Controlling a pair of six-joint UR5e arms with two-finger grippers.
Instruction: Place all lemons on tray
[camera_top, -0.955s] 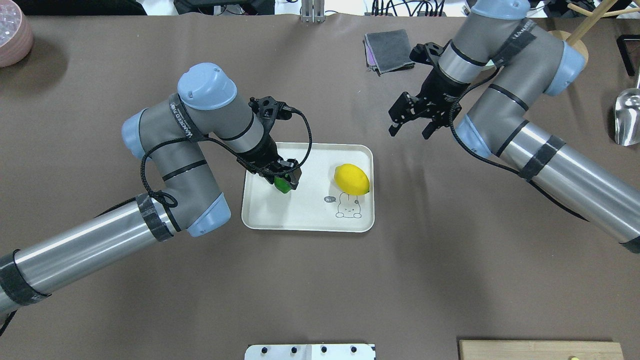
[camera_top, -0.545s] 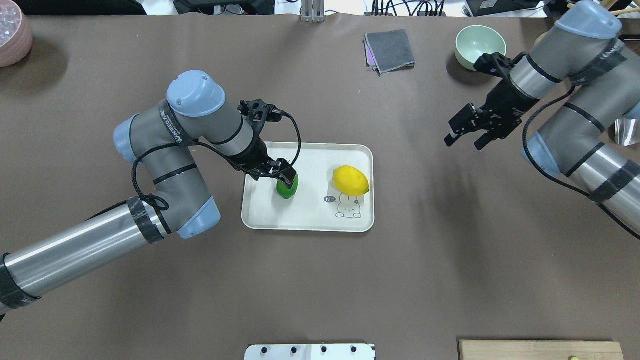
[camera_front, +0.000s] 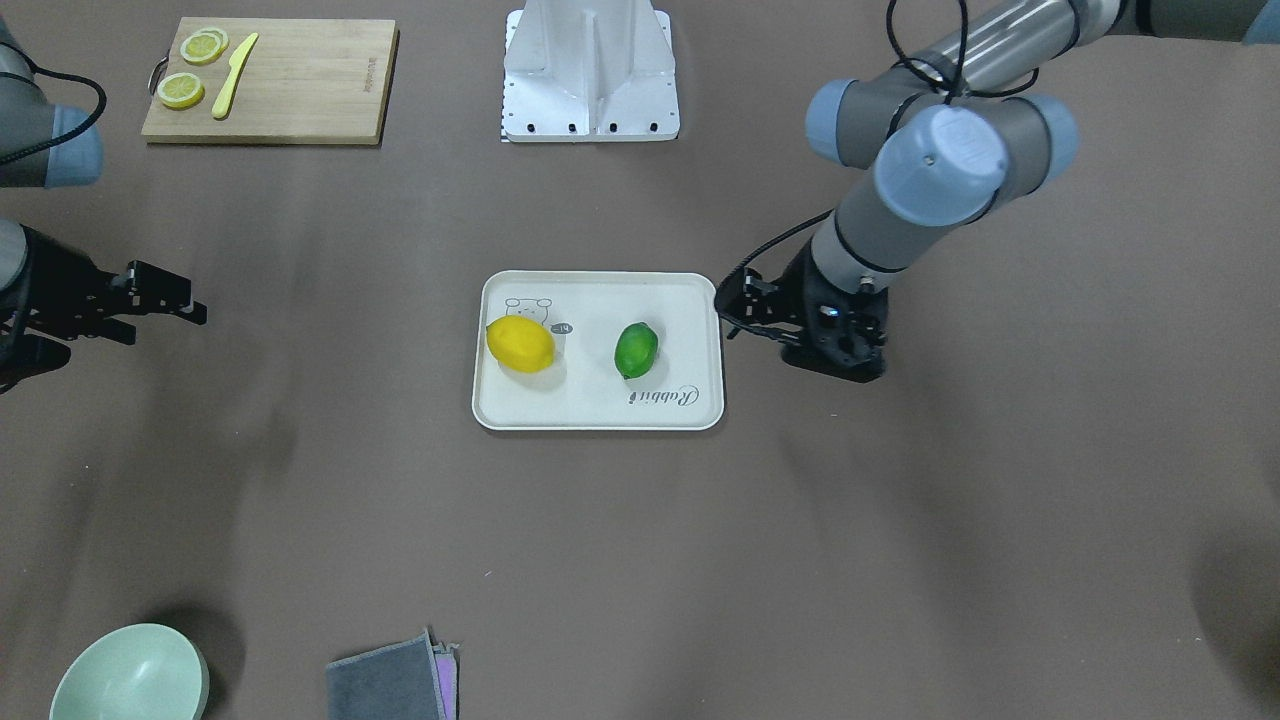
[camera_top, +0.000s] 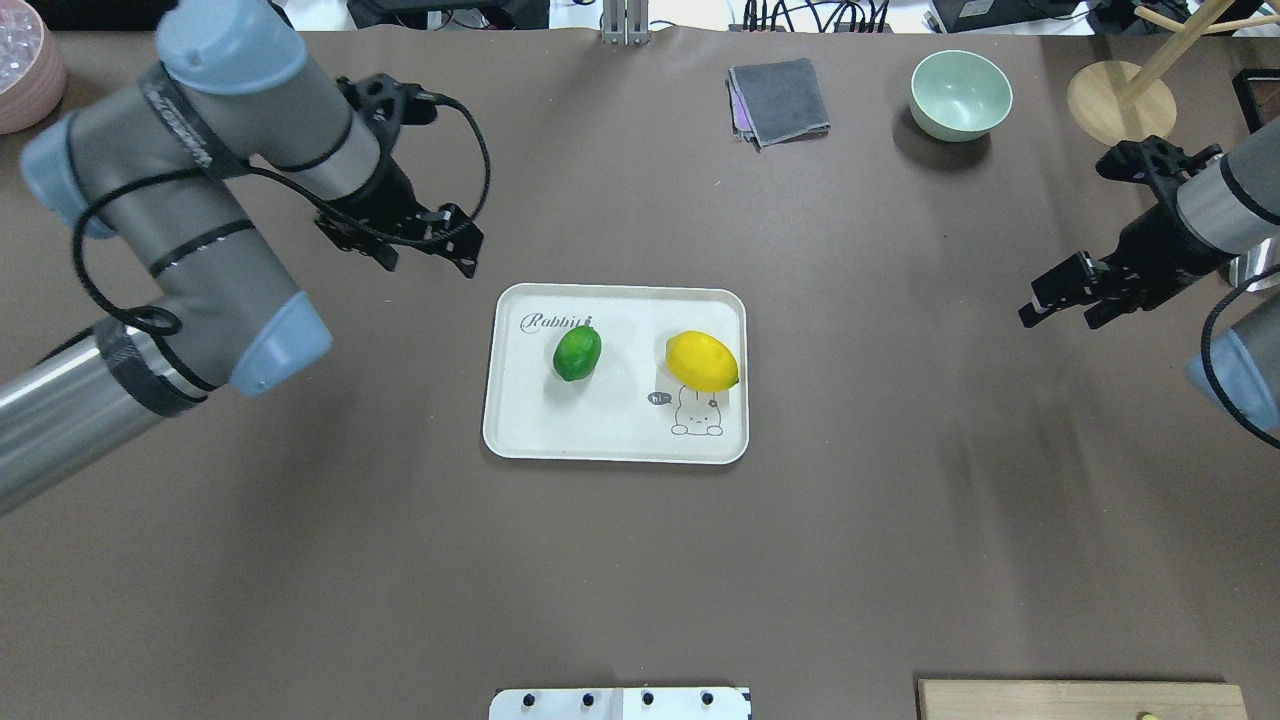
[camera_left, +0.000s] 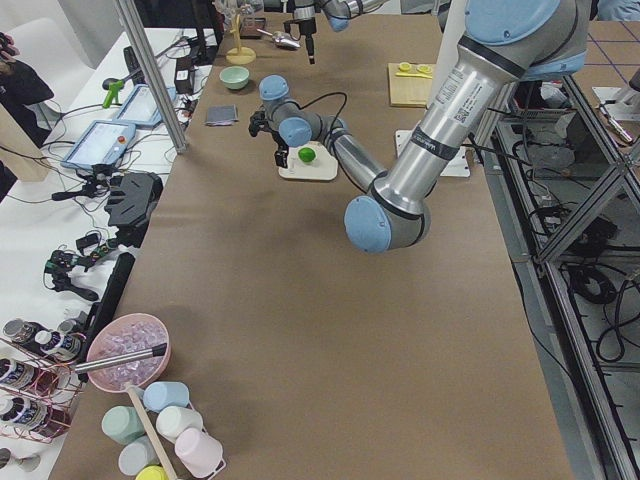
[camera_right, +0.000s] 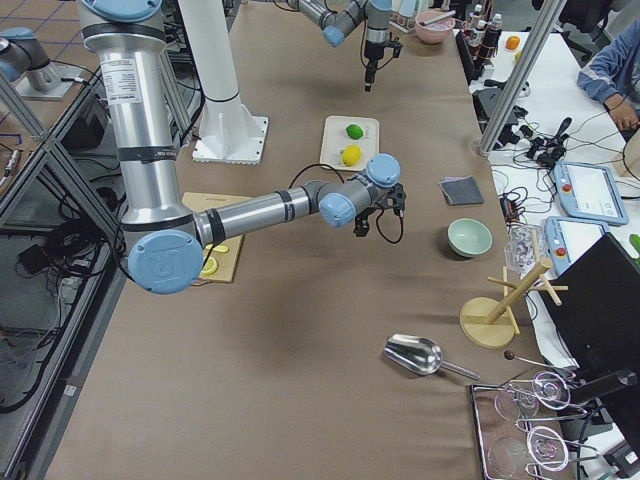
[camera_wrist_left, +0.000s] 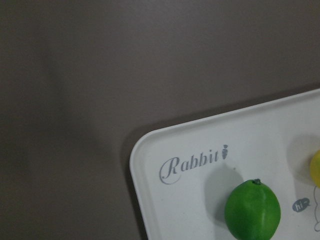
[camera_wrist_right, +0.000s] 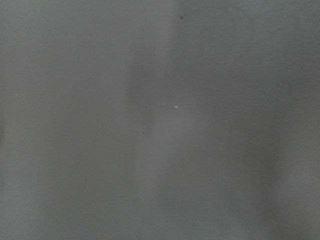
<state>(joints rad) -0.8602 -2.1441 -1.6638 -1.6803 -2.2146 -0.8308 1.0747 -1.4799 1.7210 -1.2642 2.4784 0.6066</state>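
So, you have a wide table (camera_top: 640, 580) with a plain brown cover. At its edge far from the robot sit a pale green bowl (camera_top: 961, 95), a folded grey cloth (camera_top: 779, 100) and a round wooden stand (camera_top: 1120, 100). Near the robot's base lies a wooden board (camera_front: 265, 80) with lemon slices (camera_front: 181, 90) and a yellow knife (camera_front: 234, 62) on it. A cluttered white side table (camera_left: 45, 215) stands past the far edge.

Your left gripper (camera_top: 427, 262) hangs over the brown cover with its two fingers spread wide. It holds nothing and touches nothing. The tray (camera_top: 610, 430) lies just beside it, toward the middle of the table. The tray corner with the word "Rabbit" is the one nearest to this gripper. The green lemon (camera_top: 577, 353) lies on the tray, on the half closest to this gripper, right by that word. The yellow lemon (camera_top: 702, 360) lies on the tray's other half, farther from this gripper, by the little bear drawing. The two lemons do not touch each other.

Your right gripper (camera_top: 1060, 318) is well apart from the tray, out past the yellow lemon's side. Its fingers are spread too, and nothing is between them. Its wrist camera shows only blurry brown cover.
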